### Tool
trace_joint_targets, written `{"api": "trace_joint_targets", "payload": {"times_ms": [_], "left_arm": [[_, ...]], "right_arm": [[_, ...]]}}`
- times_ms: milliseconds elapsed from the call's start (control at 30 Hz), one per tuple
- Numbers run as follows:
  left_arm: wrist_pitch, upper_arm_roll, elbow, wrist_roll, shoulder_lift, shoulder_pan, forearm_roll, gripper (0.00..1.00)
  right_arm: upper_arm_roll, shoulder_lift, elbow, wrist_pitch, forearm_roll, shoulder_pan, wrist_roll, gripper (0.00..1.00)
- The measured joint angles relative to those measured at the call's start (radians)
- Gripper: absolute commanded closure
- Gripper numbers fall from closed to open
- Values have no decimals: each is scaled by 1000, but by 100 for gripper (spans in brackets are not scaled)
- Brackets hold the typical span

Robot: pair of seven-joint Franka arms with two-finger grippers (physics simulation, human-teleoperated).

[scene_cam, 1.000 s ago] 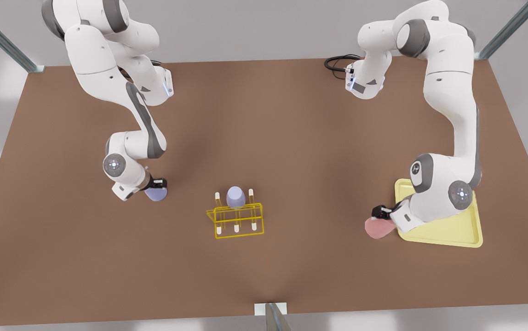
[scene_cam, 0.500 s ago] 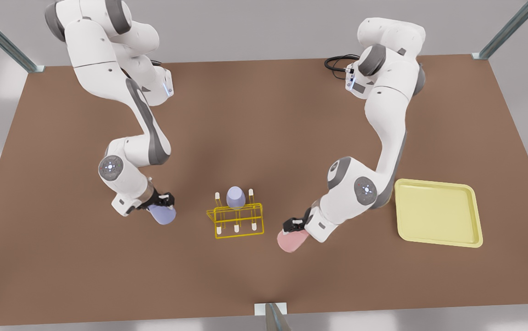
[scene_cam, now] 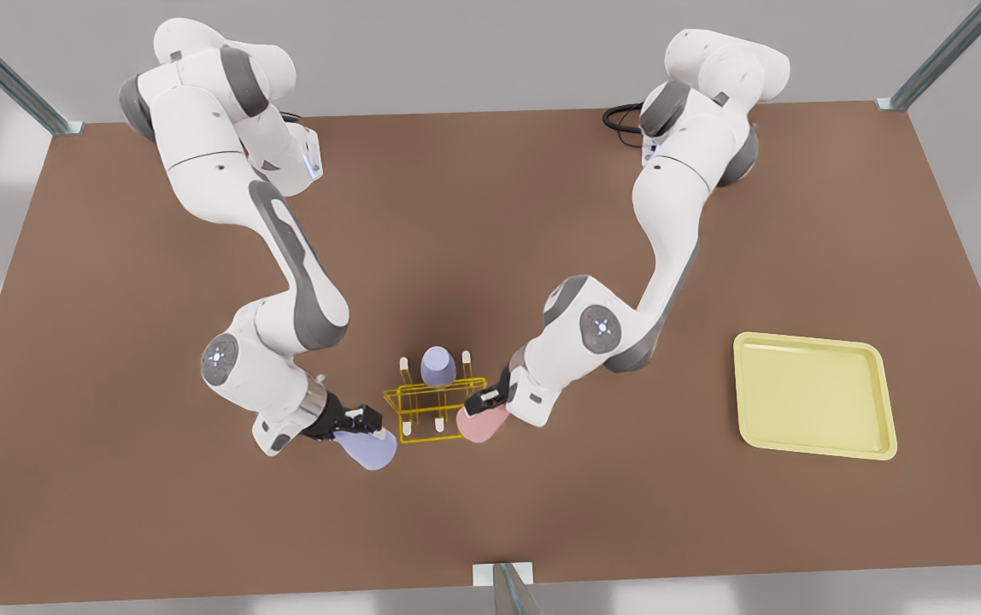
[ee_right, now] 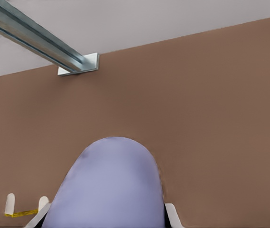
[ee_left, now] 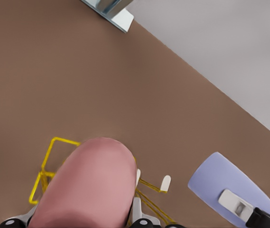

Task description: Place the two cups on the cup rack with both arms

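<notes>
Front view: left hand point(scene_cam: 487, 400), pinching the pink cup point(scene_cam: 480, 423), sits just beside the yellow rack point(scene_cam: 437, 408); right hand point(scene_cam: 360, 418), pinching the lavender cup point(scene_cam: 368, 448), is near the rack's opposite side. Cups probably light, rigid, smooth; side-wall grip suits.

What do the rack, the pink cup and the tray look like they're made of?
Cup rack: thin bright-yellow wire frame, probably coated metal, with white-capped pegs. Pink cup, held by the left gripper: smooth matte, opaque, no shine; plastic or glazed ceramic, cannot tell which. Tray: pale-yellow, uniform, rounded raised rim; looks like moulded plastic. All are simulator renders, so these are impressions only.
</notes>
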Motion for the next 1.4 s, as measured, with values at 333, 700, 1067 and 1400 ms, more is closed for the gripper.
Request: {"api": "trace_joint_targets", "payload": {"times_ms": [333,700,1067,1400], "left_arm": [[10,4,1,-133,39,-24,5,16],[-2,19,10,-215,-21,56,5,0],[-740,212,-516,94,-759,294,182,0],[-933,131,-463,484,-696,300,103,0]], "right_arm": [[52,9,-5,-21,45,-8,-1,27],[68,38,-6,-44,46,-6,-1,1],[68,54,-11,-58,43,9,4,0],[69,44,64,-79,29,7,19,0]]}}
